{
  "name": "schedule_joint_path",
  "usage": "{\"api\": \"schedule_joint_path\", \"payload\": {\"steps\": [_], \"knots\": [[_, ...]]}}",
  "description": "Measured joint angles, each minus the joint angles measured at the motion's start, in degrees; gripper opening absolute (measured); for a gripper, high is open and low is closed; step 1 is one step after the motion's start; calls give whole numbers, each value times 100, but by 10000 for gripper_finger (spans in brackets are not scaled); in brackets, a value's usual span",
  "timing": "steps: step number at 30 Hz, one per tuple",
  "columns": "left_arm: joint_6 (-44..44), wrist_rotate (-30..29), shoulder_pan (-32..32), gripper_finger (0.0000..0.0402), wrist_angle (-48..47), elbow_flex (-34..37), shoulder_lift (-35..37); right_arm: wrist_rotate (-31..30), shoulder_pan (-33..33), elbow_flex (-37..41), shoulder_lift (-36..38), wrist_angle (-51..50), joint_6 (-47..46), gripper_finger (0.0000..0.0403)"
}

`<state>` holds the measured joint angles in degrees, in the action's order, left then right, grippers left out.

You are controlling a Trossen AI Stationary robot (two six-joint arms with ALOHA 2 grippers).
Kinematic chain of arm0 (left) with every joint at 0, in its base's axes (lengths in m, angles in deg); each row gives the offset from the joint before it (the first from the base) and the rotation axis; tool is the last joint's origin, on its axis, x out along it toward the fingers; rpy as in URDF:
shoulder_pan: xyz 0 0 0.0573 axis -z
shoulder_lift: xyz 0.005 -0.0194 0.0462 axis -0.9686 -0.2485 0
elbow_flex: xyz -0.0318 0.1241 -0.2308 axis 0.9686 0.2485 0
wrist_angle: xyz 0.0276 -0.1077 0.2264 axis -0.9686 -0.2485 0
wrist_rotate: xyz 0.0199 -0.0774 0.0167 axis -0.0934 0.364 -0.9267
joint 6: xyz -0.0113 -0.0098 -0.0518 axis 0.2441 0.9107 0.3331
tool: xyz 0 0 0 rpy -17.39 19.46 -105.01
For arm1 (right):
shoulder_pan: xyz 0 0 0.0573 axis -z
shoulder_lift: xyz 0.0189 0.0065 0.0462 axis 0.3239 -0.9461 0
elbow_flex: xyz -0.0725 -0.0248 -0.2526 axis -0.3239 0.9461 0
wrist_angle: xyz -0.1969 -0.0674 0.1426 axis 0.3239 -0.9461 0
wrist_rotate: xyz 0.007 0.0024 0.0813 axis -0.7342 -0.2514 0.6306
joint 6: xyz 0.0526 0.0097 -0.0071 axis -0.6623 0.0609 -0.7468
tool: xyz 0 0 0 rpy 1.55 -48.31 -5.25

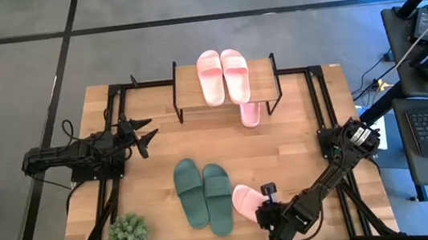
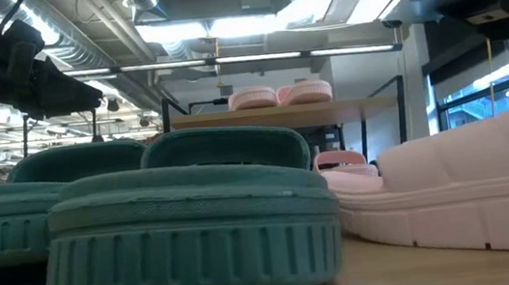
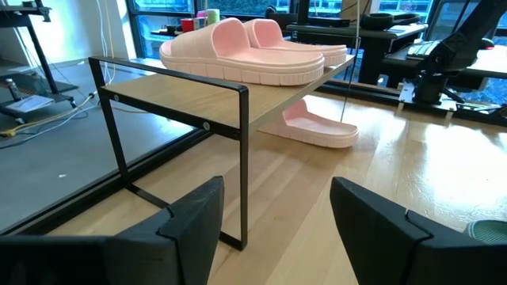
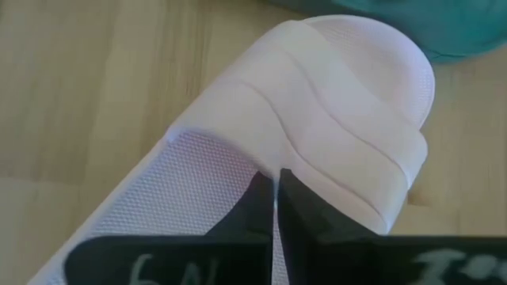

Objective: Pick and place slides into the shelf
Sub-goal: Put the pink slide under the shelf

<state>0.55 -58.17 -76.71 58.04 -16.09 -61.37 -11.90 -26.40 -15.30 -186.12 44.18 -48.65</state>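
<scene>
A pink slide (image 1: 245, 199) is lying near the table's (image 1: 297, 139) front edge, the right gripper (image 1: 270, 210) pinching it; the left gripper (image 1: 144, 134), jaws apart, is waiting near the left edge.

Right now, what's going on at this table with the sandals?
The robot is putting slides on a small shelf. The right gripper is at the near edge of the table, jaws shut on a pink slide that lies beside the green pair. Two pink slides already sit on the shelf's top board, and another pink one lies half under it. The left gripper waits with open jaws at the left side of the table, facing the shelf.
</scene>
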Motion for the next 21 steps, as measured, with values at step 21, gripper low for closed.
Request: {"api": "schedule_joint_path", "payload": {"steps": [21], "knots": [[0,1,2,224,-1,0,-1,-1319,342,-1918,-7,-4012,-2362,2]]}}
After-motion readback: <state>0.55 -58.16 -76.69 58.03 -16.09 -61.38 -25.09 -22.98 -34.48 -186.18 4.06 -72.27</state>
